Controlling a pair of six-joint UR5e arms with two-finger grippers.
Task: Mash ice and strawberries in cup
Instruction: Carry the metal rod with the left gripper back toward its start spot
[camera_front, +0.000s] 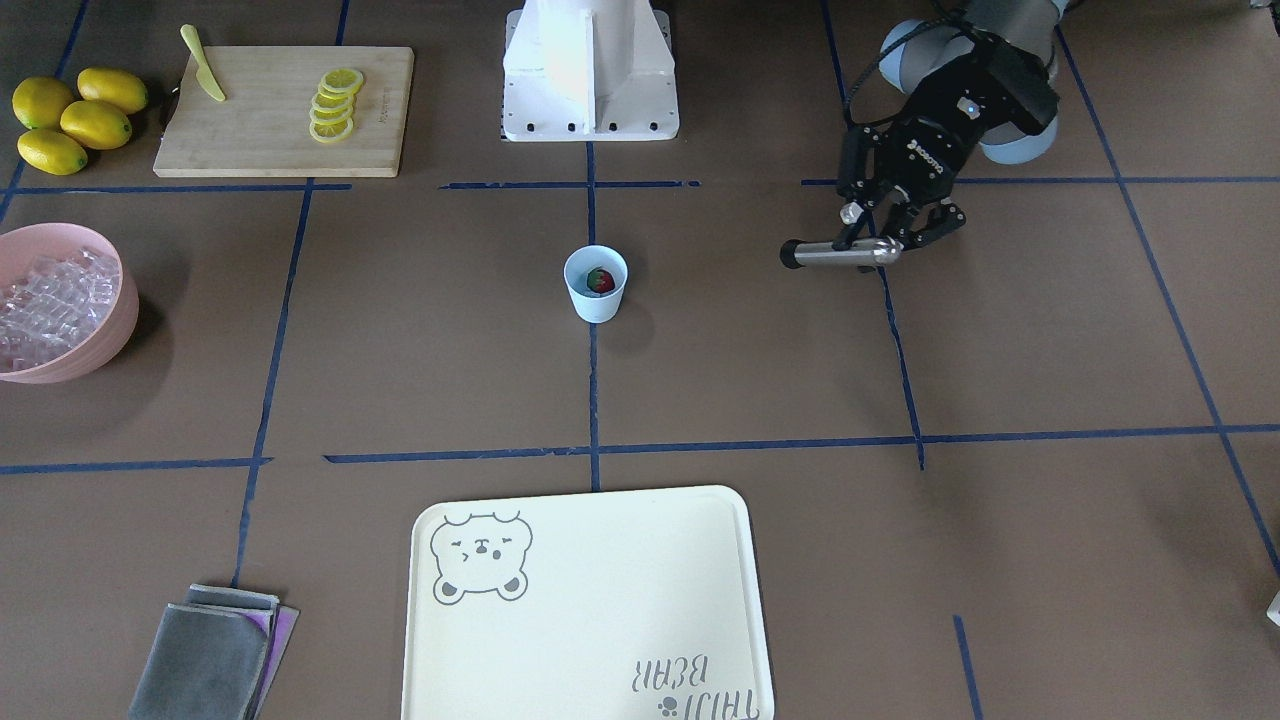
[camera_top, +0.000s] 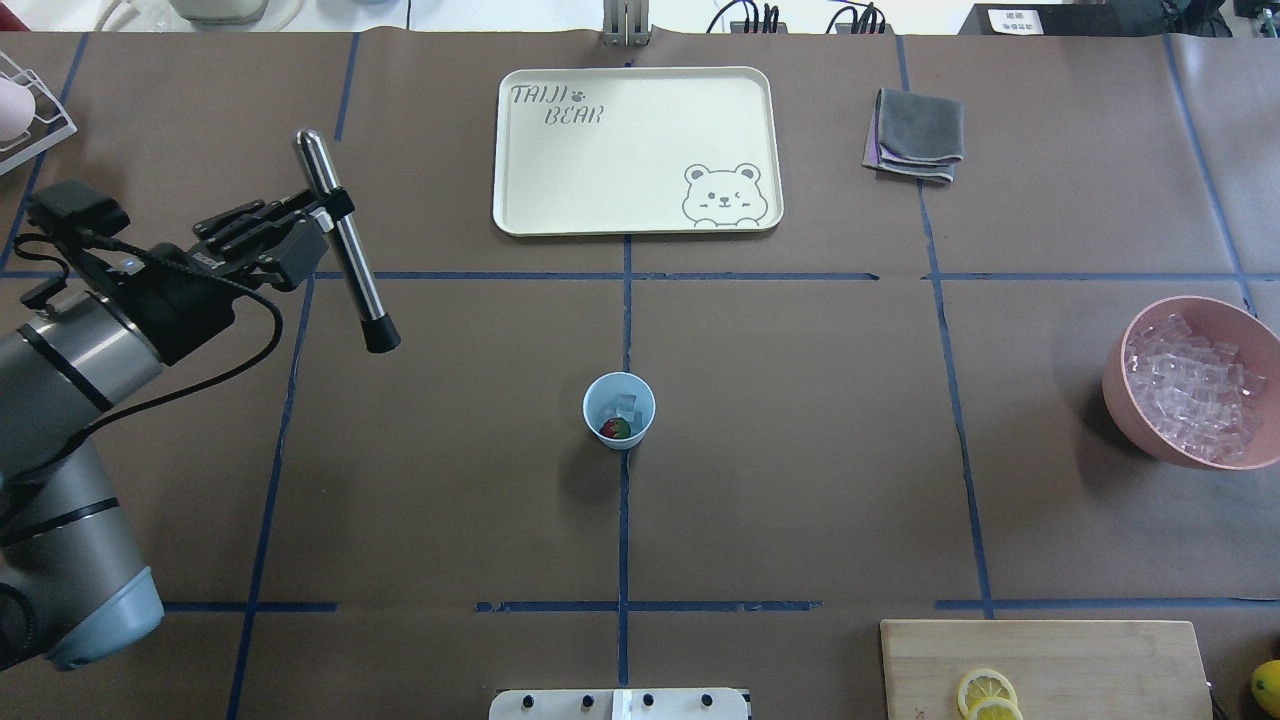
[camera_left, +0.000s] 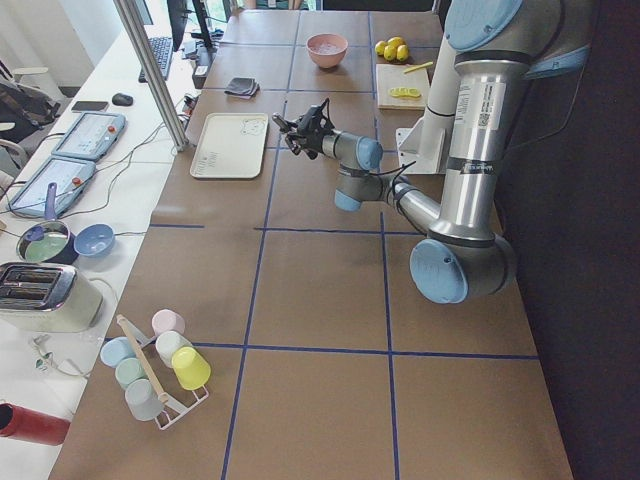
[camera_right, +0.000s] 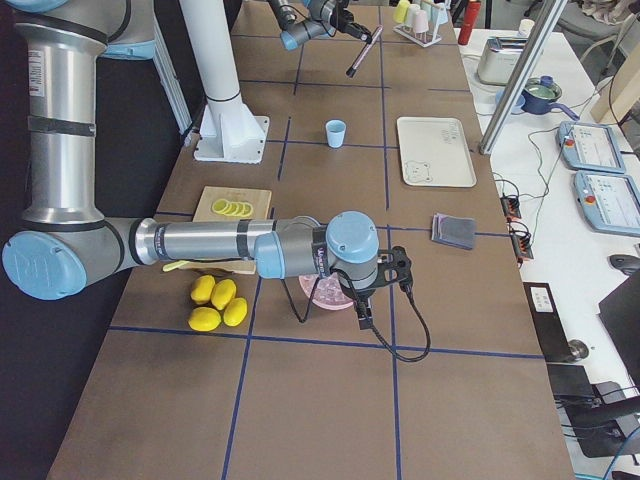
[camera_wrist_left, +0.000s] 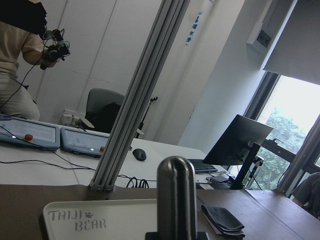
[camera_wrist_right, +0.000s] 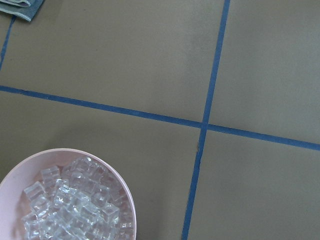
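The left gripper (camera_front: 888, 238) clamps a metal muddler (camera_front: 835, 255). Well apart from it, the pale blue cup (camera_front: 596, 305) holds a strawberry (camera_front: 600, 281).

**A:** Light's bright and pretty even over the whole table. The small pale blue plastic cup (camera_front: 595, 290) only throws a soft, faint shadow right beside itself. Behind the cup, though, the white metal robot base (camera_front: 590, 70) is bright but not blown out.

**B:** Yeah, and the left wrist view is rougher. The big window (camera_wrist_left: 295, 105) is bright with green trees showing through, and the brushed steel rod (camera_wrist_left: 176, 200) right at the lens looks soft. Overhead, left of the cup, that rod carries a bright streak. The clear ice cubes (camera_wrist_right: 75, 200) in the right wrist view are crisp.
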